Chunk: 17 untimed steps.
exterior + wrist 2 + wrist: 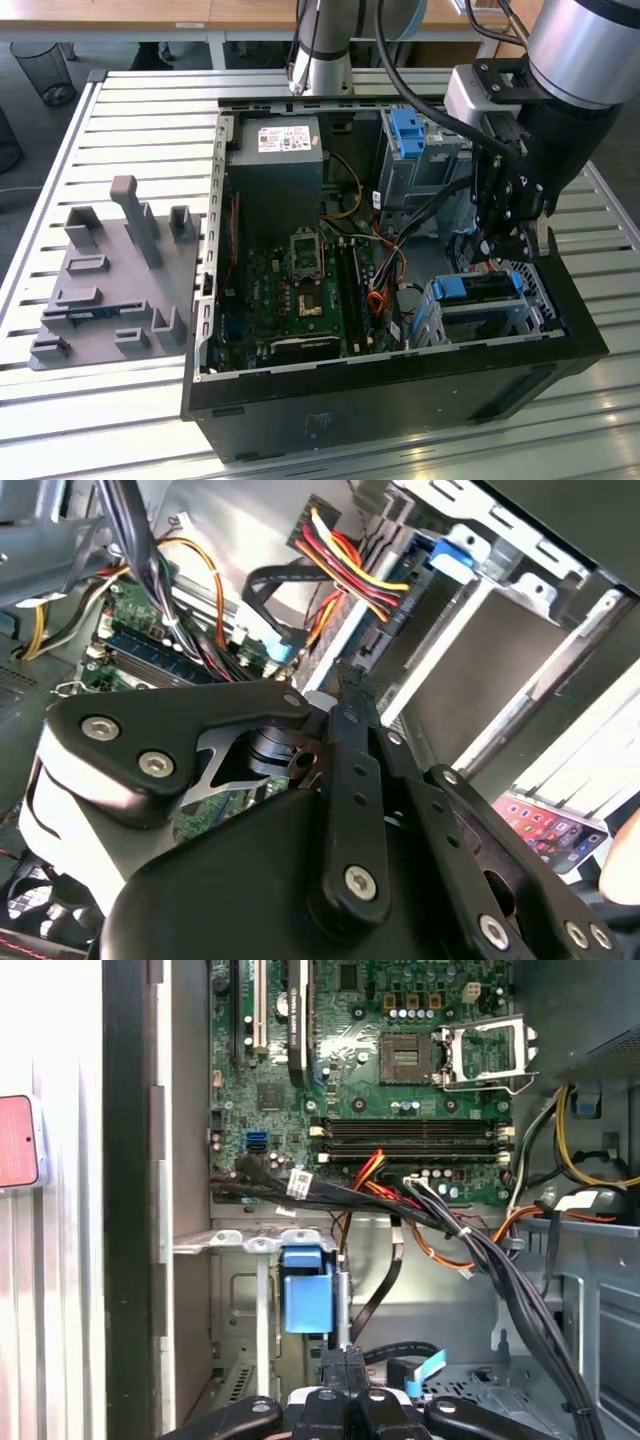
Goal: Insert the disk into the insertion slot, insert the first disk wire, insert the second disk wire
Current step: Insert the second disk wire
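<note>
Gripper (505, 250) jaws look clenched with no wire plug between them, just above the disk (478, 288) seated in its slot (541, 300). A plug is probably rigid and its wire floppy, so grip the plug body.

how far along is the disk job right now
Done: the disk sits inside the insertion slot. In hand: the gripper hangs just above it, beside the red-yellow-black wire bundle. Left: whether either wire is plugged cannot be told.
</note>
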### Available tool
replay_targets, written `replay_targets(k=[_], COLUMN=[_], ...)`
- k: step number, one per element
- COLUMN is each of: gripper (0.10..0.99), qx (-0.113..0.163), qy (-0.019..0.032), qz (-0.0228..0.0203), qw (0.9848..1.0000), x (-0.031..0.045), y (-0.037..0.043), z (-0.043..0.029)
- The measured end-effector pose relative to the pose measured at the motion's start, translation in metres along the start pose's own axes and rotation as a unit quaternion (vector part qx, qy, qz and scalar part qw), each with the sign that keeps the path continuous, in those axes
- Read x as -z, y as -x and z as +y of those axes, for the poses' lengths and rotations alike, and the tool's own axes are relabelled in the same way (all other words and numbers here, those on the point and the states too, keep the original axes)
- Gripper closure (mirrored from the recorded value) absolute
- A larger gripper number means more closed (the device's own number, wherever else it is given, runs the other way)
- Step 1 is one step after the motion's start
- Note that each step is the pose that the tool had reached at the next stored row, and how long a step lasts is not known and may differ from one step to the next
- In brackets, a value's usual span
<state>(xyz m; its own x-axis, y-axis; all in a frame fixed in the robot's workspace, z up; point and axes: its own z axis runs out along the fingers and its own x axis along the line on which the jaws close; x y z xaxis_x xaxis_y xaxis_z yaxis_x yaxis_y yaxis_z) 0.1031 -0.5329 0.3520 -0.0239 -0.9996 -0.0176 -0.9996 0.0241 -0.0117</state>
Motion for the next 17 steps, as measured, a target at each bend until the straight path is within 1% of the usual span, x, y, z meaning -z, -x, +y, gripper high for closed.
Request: replay_targets(k=[4, 6, 12, 17], gripper=[0.980, 0.980, 0.980, 0.980], qx=[0.000, 0.000, 0.000, 0.000], qy=[0.0000, 0.0000, 0.0000, 0.0000], qz=[0.0000, -0.0001, -0.0004, -0.0003], qw=[1.0000, 1.0000, 1.0000, 1.0000], x=[-0.0002, 0.0000, 0.0031, 0.0046], y=[0.0097, 0.0130, 0.0184, 0.0207], z=[0.0005, 0.0008, 0.0025, 0.0033])
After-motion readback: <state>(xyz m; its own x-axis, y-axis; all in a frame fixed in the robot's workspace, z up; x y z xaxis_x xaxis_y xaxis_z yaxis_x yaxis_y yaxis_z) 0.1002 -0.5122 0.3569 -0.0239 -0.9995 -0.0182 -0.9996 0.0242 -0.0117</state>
